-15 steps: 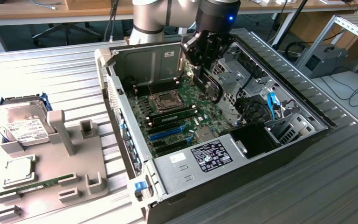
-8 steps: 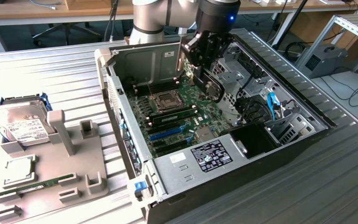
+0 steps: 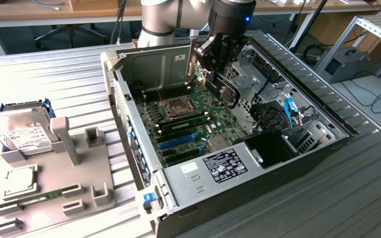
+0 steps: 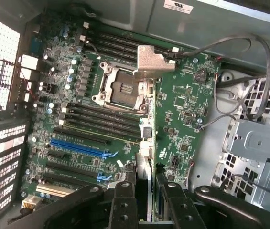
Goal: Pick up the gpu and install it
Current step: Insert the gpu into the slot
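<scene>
gpu [image 3: 225,93]: dark card, round black fan, silver end bracket. Held on edge, in the air just above the motherboard [image 3: 200,106].

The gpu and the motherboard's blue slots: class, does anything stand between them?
Nothing visible does. The end effector holds the gpu above the motherboard. The blue slots lie bare, with no cable or card across them.
</scene>
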Tool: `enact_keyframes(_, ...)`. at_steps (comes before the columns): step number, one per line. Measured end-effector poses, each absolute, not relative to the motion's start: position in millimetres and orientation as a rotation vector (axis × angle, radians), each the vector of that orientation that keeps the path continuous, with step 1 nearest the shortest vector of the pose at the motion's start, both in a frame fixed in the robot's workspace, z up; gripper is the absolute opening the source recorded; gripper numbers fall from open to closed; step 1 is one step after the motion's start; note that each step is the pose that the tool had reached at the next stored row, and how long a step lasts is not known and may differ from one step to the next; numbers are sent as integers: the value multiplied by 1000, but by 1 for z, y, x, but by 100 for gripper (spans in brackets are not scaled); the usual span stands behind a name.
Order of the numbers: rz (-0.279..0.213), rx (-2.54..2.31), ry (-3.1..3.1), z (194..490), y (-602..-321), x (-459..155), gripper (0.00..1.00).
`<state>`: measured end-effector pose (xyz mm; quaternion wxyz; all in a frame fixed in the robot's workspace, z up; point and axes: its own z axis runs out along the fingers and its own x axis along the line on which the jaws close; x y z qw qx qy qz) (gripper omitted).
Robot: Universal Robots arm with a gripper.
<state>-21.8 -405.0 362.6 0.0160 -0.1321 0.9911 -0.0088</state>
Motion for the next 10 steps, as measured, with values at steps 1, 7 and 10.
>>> enact_keyframes(1,-27,-429,3080,363,-405,-22,26)
enact_keyframes(7,-26,-499,3069,362,-405,-22,26)
enact_keyframes(10,-25,-531,3063,362,-405,-22,26)
